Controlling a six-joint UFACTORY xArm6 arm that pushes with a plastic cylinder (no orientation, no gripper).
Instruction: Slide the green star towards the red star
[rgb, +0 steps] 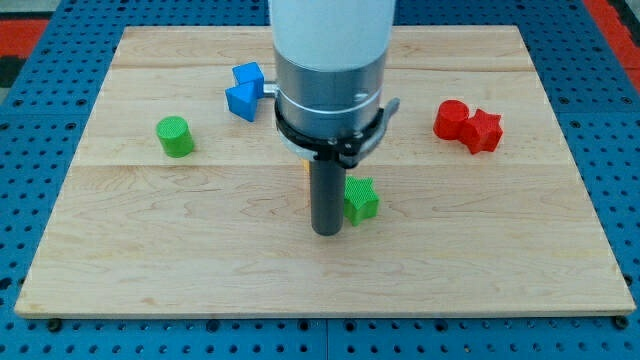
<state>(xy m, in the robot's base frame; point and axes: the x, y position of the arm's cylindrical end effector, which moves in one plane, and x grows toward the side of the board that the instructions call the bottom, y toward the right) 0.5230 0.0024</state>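
Note:
The green star (362, 200) lies near the middle of the wooden board, just right of my rod. My tip (327, 230) rests on the board at the star's left side, touching or nearly touching it. The red star (484, 130) sits at the view's right, upper part of the board, pressed against a red cylinder (452, 119) on its left. The red star is up and to the right of the green star, well apart from it.
A green cylinder (175, 136) stands at the view's left. Two blue blocks (244, 91) sit together left of the arm's body near the view's top. A small orange piece (306, 164) peeks out behind the rod. The board (200, 270) ends at blue pegboard.

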